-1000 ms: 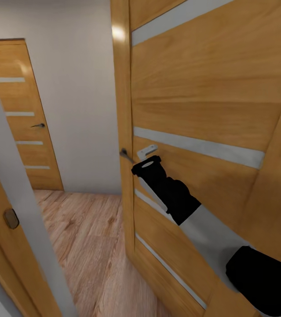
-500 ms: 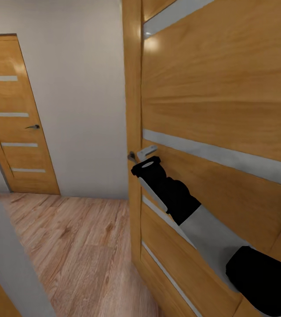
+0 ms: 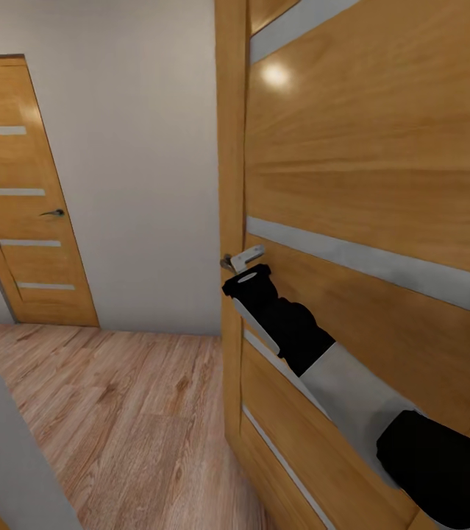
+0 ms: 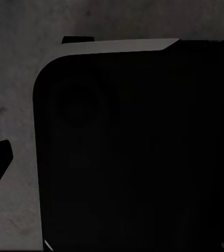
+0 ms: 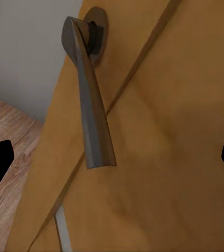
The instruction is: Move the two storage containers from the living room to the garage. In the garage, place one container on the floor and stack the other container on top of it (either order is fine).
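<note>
While your right gripper (image 5: 114, 157) is hanging wide open and empty before the door handle (image 5: 88, 100), your left claw's opening is staying unreadable.

Home interior, hallway. Open wooden door (image 3: 367, 184) with grey inlay strips and lever handle (image 5: 88, 100) standing beside a white wall (image 3: 139, 162); matching closed door (image 3: 25, 199) left of it; light wood plank flooring (image 3: 132, 412) running below.

Light wood plank floor (image 3: 124, 412) runs across the hallway, its boards angled toward the white wall. The bottom of an open wooden door (image 3: 352, 184) and a closed one (image 3: 25, 199) meet it.
</note>
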